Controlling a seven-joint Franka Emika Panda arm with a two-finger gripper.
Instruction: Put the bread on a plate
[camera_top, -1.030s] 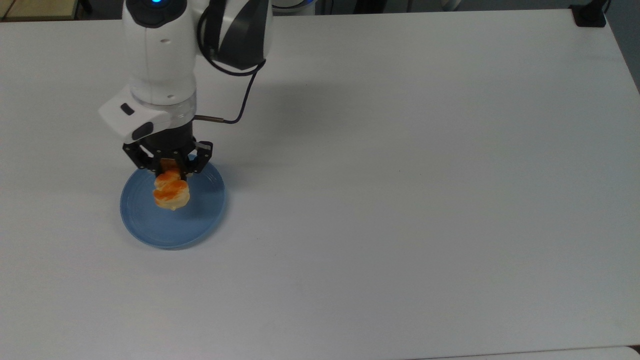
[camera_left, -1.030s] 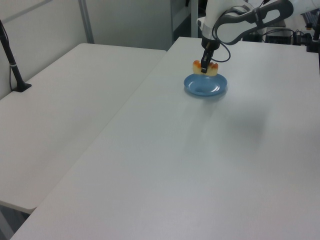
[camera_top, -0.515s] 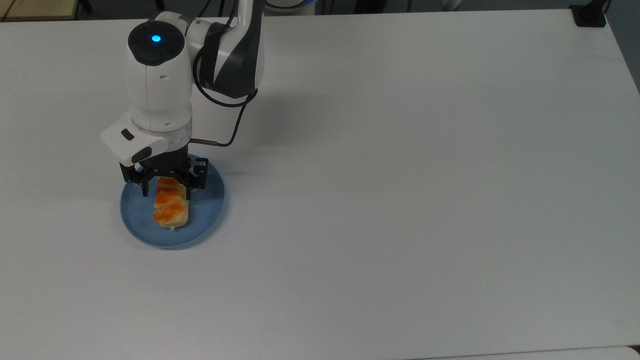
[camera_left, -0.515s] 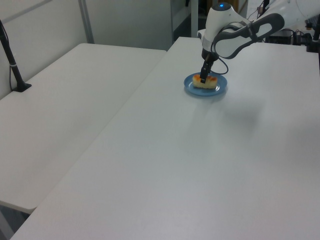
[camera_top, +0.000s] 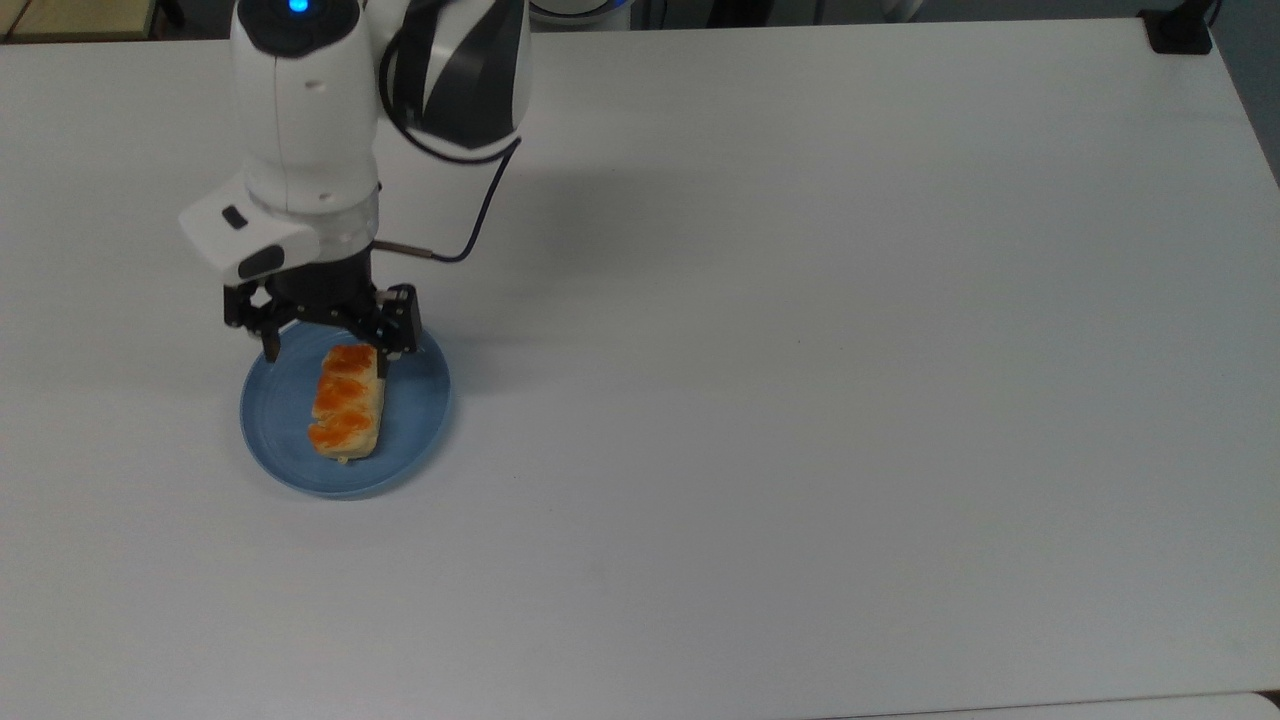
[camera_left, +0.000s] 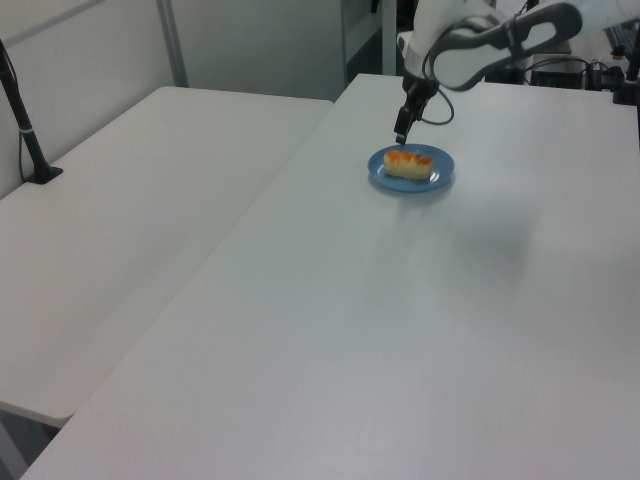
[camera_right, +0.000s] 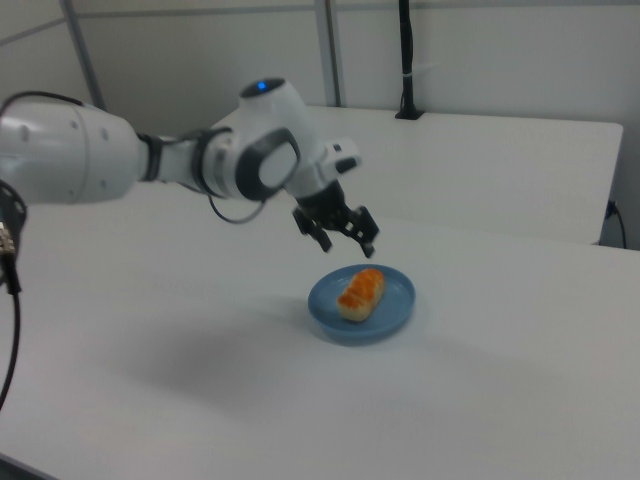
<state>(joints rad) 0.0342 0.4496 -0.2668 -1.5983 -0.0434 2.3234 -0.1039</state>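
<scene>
The bread (camera_top: 346, 402), a pale bun with orange-brown lumps on top, lies flat on the round light-blue plate (camera_top: 412, 434) at the top view's left. In the left view the bread (camera_left: 408, 164) rests on the plate (camera_left: 440, 179), and in the right view the bread (camera_right: 360, 292) sits on the plate (camera_right: 396, 310). My gripper (camera_top: 326, 358) hangs open just above the bun's far end, its fingers spread wide and apart from the bread. The gripper (camera_right: 345, 240) hovers above the plate's far rim in the right view, and the gripper (camera_left: 400, 134) is raised over the plate in the left view.
The white table (camera_top: 800, 400) stretches wide to the top view's right. A second white table (camera_left: 130, 220) stands at the left view's left with a black post (camera_left: 25, 125) on it. A black clamp (camera_top: 1178, 30) sits at the top view's far right corner.
The gripper lowered the bread onto the plate, opened and let it go, then rose off it. The bread now lies flat on the plate.
</scene>
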